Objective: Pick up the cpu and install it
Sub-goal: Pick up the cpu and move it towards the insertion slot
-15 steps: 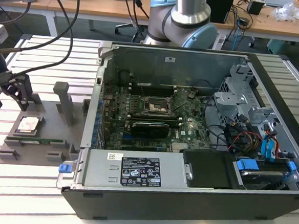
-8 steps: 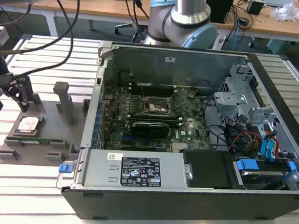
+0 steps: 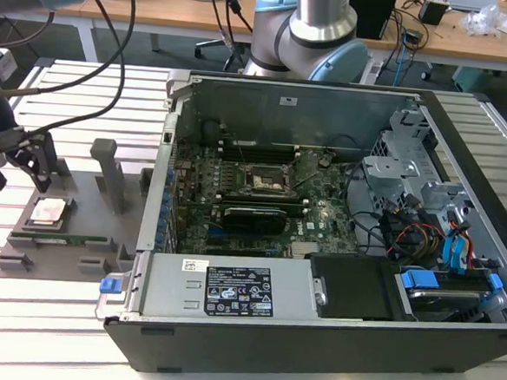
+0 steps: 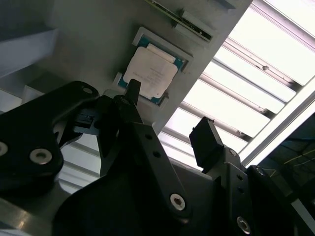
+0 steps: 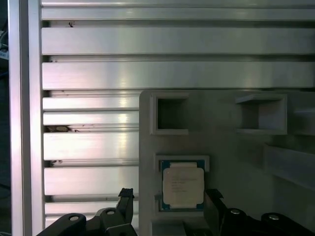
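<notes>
Now my gripper (image 3: 20, 172) hangs wide open and empty just above the cpu (image 3: 46, 212), at the exterior view's left. The cpu lies flat in a square pocket of the grey holder (image 3: 78, 202). I think it is light, thin, stiff and easy to hurt. Its two side edges look best to pinch, gently.

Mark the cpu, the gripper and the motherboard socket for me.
cpu (image 5: 182, 186): first wrist view, middle of its metal top plate.
gripper (image 5: 169, 195): first wrist view, midway between its open fingertips.
motherboard socket (image 3: 267, 180): exterior view, middle of the socket.
</notes>
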`<state>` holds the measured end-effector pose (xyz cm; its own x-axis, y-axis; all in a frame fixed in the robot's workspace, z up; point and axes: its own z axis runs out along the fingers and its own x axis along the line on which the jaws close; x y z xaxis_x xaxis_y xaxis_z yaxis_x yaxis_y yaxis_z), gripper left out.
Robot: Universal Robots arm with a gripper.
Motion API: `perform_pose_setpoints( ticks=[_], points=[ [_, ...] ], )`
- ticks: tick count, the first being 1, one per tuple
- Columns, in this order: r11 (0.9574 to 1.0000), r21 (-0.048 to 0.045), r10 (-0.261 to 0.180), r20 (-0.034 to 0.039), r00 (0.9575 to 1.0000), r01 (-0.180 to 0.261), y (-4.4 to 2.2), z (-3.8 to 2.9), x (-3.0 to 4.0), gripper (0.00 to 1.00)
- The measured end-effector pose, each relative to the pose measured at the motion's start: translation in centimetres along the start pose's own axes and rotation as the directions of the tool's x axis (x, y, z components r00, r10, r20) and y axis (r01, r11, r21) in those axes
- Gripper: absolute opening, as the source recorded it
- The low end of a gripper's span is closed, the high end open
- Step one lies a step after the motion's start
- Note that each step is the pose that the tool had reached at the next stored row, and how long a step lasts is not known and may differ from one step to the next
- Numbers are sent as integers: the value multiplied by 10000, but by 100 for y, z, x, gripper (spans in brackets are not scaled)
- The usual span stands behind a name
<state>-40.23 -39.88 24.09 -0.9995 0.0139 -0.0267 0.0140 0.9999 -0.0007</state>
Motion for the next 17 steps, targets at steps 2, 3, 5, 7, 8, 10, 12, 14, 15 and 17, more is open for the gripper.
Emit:
perform_pose_setpoints(
  ticks=[2,3,5,7,8,10,12,14,15,17],
  points=[
    [10000,0,0,1,10000,0,0,12,0,68],
    [10000,0,0,0,10000,0,0,17,0,68],
    [10000,0,0,0,10000,0,0,27,1,68],
    [10000,0,0,0,10000,0,0,37,1,68],
    [10000,0,0,1,10000,0,0,42,1,68],
    [10000,1,0,0,10000,0,0,59,2,68],
    [10000,0,0,0,10000,0,0,70,2,68],
    [10000,0,0,0,10000,0,0,79,2,68],
    [10000,0,0,0,10000,0,0,84,2,68],
    [10000,-1,0,0,10000,0,0,95,3,68]
  ],
)
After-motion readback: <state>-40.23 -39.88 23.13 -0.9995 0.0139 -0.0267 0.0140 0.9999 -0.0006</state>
